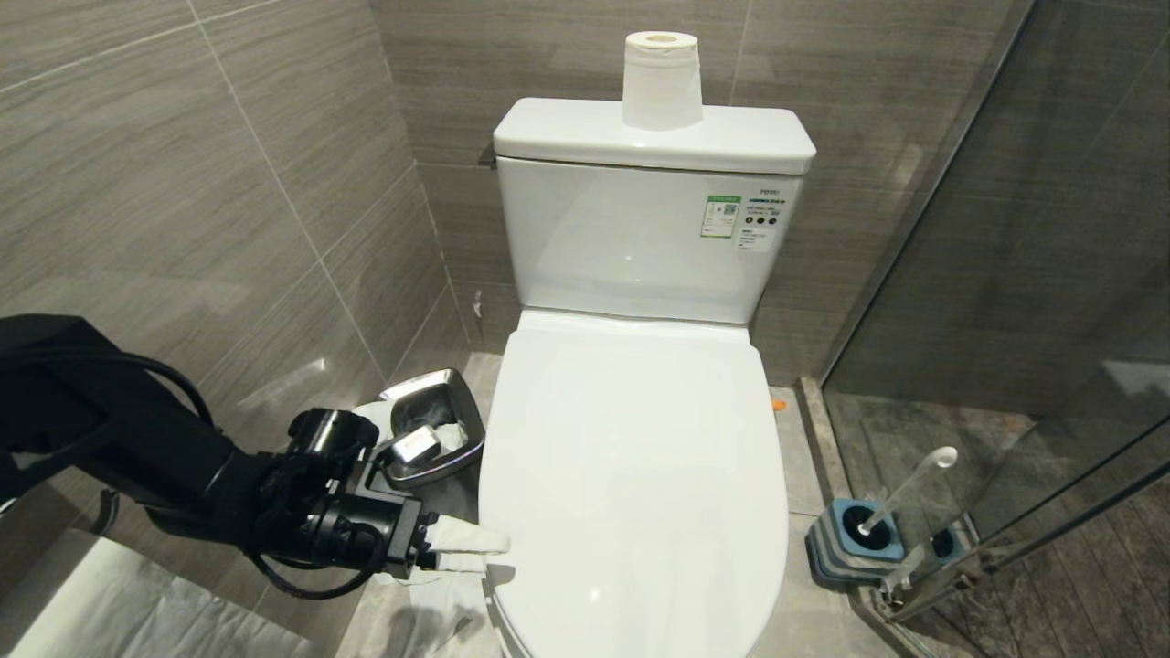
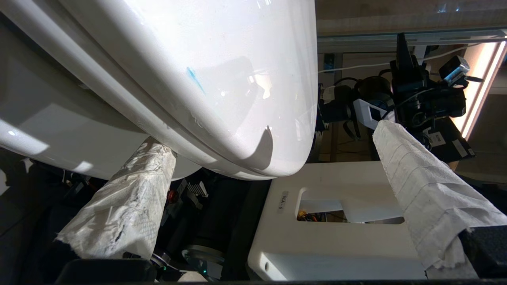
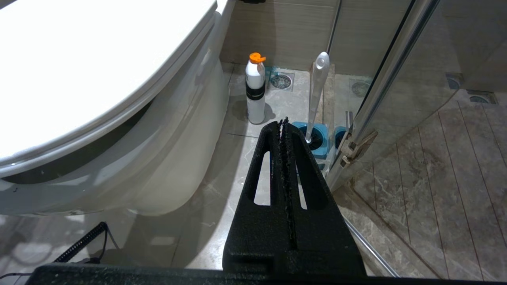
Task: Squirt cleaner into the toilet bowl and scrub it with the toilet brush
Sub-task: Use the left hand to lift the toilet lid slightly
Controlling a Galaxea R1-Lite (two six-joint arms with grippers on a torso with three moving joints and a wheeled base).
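Toilet (image 1: 640, 475) stood with lid down, so the basin and any water in it were hidden from every view. Left gripper (image 1: 471, 548) sat at the lid's front left edge, jaws wide, both fingers (image 2: 126, 206) wrapped in white paper; in the left wrist view one finger lay under the rim and the other stood clear above the lid, the lid edge (image 2: 253, 158) between them. Whether the lower finger touched the porcelain could not be told. A short teal streak (image 2: 195, 77) marked the lid's surface. Left arm (image 1: 110, 439) entered from the lower left, its upper part cut off by the frame. Right gripper (image 3: 283, 130) hung low beside the toilet's right side, jaws pressed together with nothing between them; it did not show in the head view. Brush (image 1: 900, 489) stood in its blue-topped holder (image 1: 855, 544) on the floor right of the toilet, against the glass shower door (image 1: 1005, 274); bristles hidden inside the holder, only the white handle visible. A white bottle (image 3: 255, 89) with an orange cap stood on the floor near the holder, hidden behind the toilet in the head view save for a speck of orange. Steel bin (image 1: 431, 439) left of the toilet, partly covered by the left gripper. Paper roll (image 1: 662, 80) on the tank.
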